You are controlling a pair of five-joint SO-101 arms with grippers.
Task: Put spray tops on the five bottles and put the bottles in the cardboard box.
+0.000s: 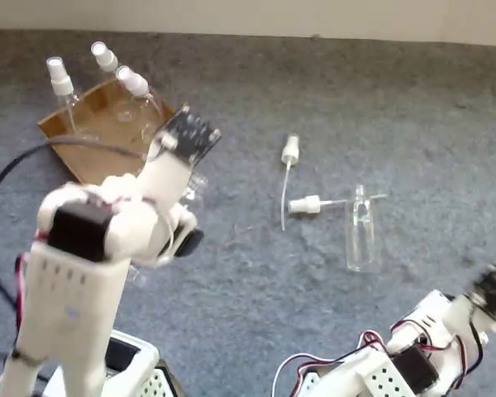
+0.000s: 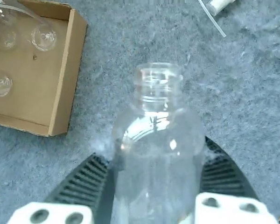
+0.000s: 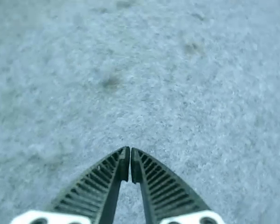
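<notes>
Grey carpet (image 1: 256, 281) below, our left claw (image 2: 155, 157) clamps an uncapped bottle (image 2: 156, 135) just beside the box (image 2: 61, 88), our right claw (image 3: 130, 161) sits closed and empty, and we fear the slick bottle twisting loose during capping.

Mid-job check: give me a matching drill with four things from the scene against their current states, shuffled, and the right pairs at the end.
Things
1. left gripper
2. right gripper
3. cardboard box
4. loose bottle

States
A. lying on its side on the carpet
B. shut on a topless bottle
C. shut on nothing, over bare carpet
D. holds three topped bottles

Pairs: 1-B, 2-C, 3-D, 4-A
</notes>
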